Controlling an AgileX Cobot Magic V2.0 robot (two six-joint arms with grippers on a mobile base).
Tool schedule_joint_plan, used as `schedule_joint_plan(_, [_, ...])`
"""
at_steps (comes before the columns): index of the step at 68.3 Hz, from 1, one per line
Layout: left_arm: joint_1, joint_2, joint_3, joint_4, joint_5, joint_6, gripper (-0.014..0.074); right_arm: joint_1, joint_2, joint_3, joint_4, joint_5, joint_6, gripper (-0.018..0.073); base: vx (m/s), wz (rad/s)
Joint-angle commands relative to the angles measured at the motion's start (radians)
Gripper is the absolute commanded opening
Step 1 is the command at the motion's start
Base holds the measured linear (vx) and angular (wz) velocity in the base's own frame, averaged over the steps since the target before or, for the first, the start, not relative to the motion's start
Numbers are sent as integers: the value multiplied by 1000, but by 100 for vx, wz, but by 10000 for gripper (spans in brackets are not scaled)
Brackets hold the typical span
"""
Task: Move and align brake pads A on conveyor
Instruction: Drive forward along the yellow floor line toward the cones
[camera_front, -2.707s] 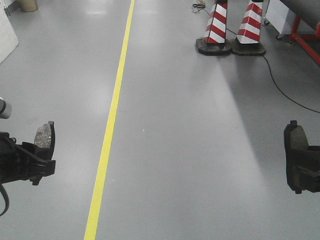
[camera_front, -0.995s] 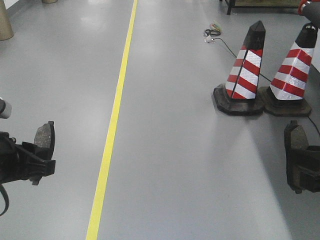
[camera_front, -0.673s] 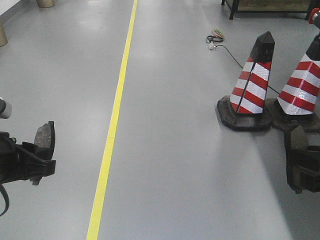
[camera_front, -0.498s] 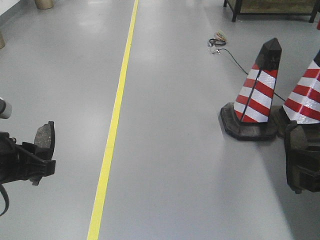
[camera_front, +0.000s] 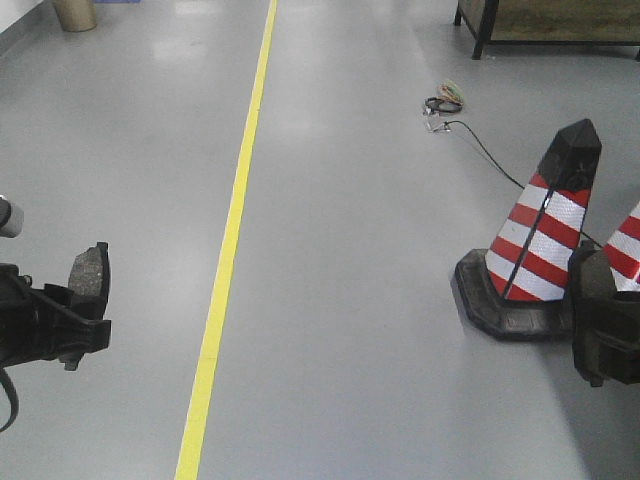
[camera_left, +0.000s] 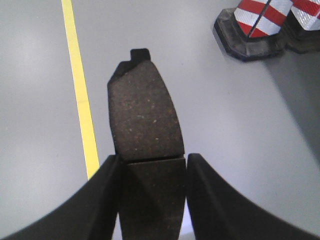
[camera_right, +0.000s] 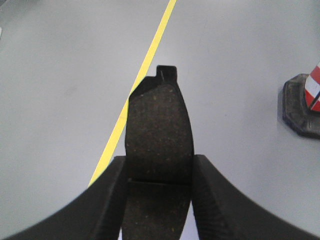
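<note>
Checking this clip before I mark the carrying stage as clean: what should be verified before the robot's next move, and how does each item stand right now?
1. Hold of the left gripper on the left brake pad: ok, shut on it.
2. Hold of the right gripper on the right brake pad: ok, shut on it.
3. Sight of the conveyor: not ok; every view shows only floor.
4. Room between the right gripper and the striped cone: cannot tell; they look close in the front view.
5. Path free of the cable: cannot tell.
</note>
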Motion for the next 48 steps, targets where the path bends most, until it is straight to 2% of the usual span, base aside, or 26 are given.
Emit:
schedule_joint_plan(1, [-6,-22,-29,-5,-77,0,52,-4,-6,-31,46,-52,-10,99,52,-2])
schedule_joint_plan(48, [-6,-22,-29,-5,-77,0,52,-4,-6,-31,46,-52,-10,99,49,-4])
